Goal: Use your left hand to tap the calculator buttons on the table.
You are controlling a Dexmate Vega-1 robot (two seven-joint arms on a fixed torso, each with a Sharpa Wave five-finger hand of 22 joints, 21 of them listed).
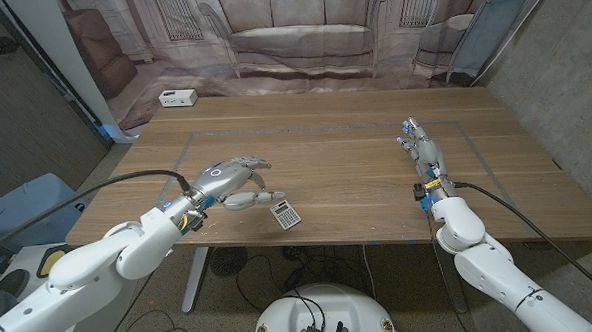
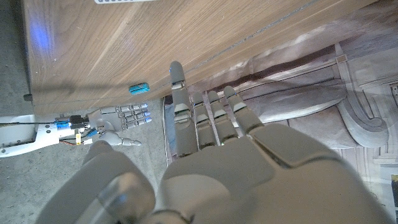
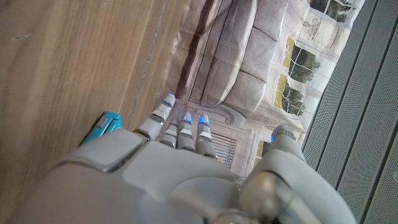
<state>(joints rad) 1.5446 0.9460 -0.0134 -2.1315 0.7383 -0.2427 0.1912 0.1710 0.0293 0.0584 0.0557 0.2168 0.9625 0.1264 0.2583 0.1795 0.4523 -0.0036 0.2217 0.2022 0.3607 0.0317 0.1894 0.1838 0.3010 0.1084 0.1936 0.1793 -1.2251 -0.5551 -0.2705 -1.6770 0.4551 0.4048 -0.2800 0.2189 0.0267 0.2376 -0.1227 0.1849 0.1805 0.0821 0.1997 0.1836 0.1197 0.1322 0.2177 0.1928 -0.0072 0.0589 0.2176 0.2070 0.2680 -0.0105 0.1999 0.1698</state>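
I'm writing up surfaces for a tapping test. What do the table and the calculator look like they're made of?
The table looks like wood or wood veneer with a matte finish: brown grain streaks run along the top. The calculator is small and light grey with a grid of darker keys, probably a plastic shell; it is too small to tell the key material. The left robot hand is just beside it.
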